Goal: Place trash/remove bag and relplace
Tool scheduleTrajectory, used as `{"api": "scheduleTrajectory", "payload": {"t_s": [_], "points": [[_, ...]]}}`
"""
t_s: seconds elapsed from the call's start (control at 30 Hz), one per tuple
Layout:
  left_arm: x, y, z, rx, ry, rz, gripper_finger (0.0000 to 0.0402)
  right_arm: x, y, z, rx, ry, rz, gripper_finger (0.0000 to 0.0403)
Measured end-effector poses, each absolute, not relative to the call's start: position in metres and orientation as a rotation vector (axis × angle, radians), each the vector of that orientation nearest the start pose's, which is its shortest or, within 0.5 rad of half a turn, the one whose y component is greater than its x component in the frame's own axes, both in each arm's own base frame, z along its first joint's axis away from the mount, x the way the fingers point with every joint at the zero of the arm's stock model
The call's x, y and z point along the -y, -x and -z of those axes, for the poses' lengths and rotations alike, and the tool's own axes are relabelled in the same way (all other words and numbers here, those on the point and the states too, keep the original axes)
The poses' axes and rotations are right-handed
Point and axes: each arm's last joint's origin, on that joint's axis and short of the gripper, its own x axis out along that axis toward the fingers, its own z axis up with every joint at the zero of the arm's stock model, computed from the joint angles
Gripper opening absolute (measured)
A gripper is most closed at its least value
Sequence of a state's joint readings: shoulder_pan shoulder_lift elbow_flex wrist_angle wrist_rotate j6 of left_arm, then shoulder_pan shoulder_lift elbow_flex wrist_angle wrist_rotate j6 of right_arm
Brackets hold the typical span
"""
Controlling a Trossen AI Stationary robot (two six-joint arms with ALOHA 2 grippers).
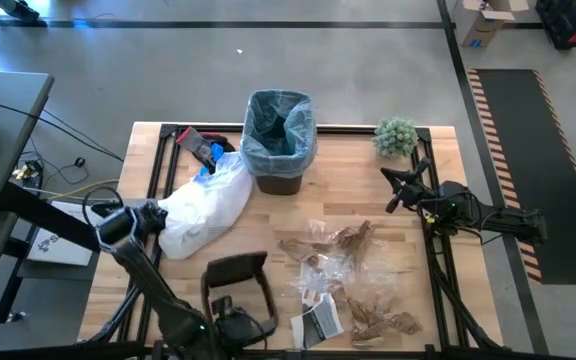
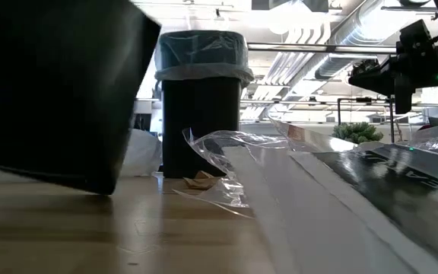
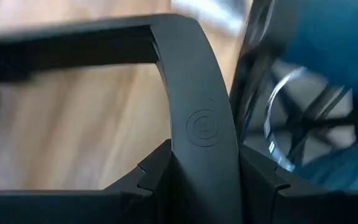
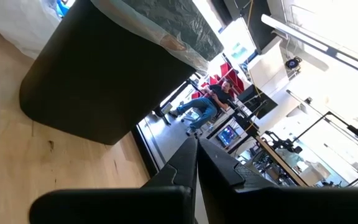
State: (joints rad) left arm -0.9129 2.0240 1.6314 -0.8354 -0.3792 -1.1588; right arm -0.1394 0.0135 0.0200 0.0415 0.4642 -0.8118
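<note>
Apparently the left end effector (image 1: 230, 308) is gripping a black frame-shaped piece (image 1: 236, 266) near the front edge of the worktop (image 1: 268, 228). In the left wrist view its fingers are pressing closely on both sides of the curved bar of this piece, so I am judging it as held and not only touched. What the piece is, I cannot say for sure. It is probably being lifted out of the way, or brought in as a tool for gathering the litter.

The right end effector (image 1: 396, 195) is hanging over the right part of the worktop with its fingers fully together and nothing between them. It is pointing toward the dark bin (image 1: 278, 182), and seems to be waiting.

The trash (image 1: 343, 275) is lying loose on the wood: brown paper scraps, clear wrappers and a small black-and-white packet. It is spreading just beside the held frame, toward the right arm, and in front of the right end effector, apart from both.

The bag (image 1: 278, 118), light blue, is sitting inside the bin with its edge folded over the rim, well apart from the left end effector and nearer to the right one. A whiter plastic bag (image 1: 208, 205) is lying beside the bin, and a small green plant (image 1: 395, 136) is standing at the far right corner.
</note>
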Motion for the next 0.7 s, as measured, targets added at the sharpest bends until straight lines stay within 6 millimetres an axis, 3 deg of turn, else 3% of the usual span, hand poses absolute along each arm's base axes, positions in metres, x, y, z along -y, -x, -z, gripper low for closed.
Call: {"api": "scheduleTrajectory", "payload": {"t_s": [0.2,0.47,0.7], "points": [[0.339,-0.253,-0.177,-1.305,0.276,-0.078,0.0116,0.026,-0.091,-0.173,-0.199,0.778,0.588,0.0000],[0.351,-0.230,-0.164,-1.559,0.150,0.127,0.0136,0.026,-0.091,-0.173,-0.199,0.779,0.588,0.0000],[0.341,-0.206,-0.168,-1.691,0.080,-0.059,0.0184,0.026,-0.091,-0.173,-0.199,0.779,0.588,0.0000]]}}
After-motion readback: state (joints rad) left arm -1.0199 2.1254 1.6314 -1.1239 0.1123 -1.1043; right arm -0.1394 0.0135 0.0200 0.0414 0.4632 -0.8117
